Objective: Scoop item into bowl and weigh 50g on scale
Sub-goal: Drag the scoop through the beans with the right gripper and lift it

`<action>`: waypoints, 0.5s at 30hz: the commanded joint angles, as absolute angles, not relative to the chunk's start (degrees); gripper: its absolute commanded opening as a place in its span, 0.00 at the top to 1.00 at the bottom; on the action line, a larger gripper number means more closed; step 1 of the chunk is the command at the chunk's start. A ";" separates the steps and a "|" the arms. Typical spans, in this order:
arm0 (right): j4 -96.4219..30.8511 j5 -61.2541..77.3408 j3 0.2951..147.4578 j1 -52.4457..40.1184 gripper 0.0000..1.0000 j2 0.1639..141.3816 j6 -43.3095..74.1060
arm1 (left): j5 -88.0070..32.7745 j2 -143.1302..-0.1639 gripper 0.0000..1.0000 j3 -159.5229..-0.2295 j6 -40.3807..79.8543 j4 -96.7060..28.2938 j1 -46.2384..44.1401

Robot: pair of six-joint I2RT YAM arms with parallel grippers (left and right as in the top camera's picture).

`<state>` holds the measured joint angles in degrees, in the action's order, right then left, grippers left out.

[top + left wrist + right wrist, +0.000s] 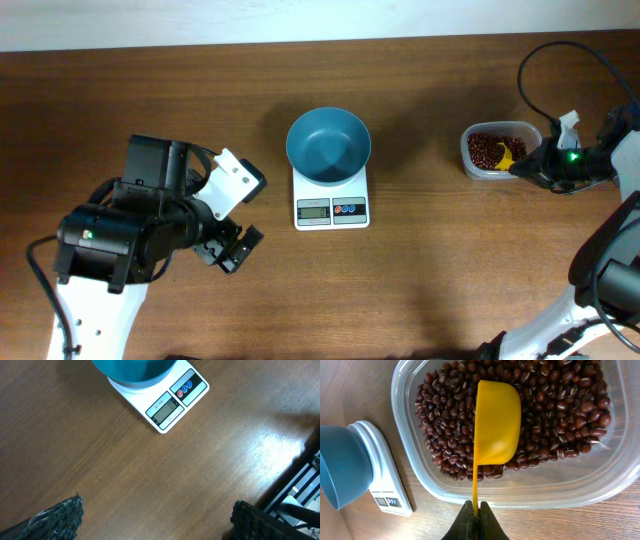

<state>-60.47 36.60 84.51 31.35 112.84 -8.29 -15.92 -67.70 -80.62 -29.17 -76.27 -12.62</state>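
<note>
The right jaws were pressed fully together on the thin handle of a yellow scoop (496, 420), gripping it at its tail end. That hold was probably slim for a stiff, light plastic tool, so it might twist once loaded. The cup of the scoop lay over the beans (555, 410), and no grains showed on its yellow face.

The beans filled much of a clear tub (405, 435). They were small, hard, smooth and loose, so they would likely pour and roll rather than clump, and a tilted scoop would shed them. Each grain looked light, which suits topping up a weight little by little.

Beyond the tub, well apart from it, the scale (331, 205) sat with the teal bowl (328, 145) on its platform. The bowl looked empty, and its deep, smooth sides should catch a pour. The display read 0.

Farther off, the left jaws stood wide open and held nothing, hovering over bare wood near the scale.

The tabletop (450, 280) was flat brown wood with a slight sheen, where spilled beans would likely run. A pale wall edged its far side, and a black cable (540, 60) looped near the tub.
</note>
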 commanded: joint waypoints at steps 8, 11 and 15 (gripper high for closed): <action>-60.60 40.12 83.66 31.64 0.96 113.97 -6.96 | -16.78 -67.37 0.01 -81.47 -30.06 -76.16 -12.36; -60.60 40.12 83.66 31.70 0.96 113.97 -7.01 | -16.78 -67.37 0.01 -81.47 -30.06 -76.16 -12.36; -60.40 41.41 83.68 33.12 0.96 113.95 -7.29 | -16.78 -67.37 0.01 -81.47 -30.06 -76.16 -12.36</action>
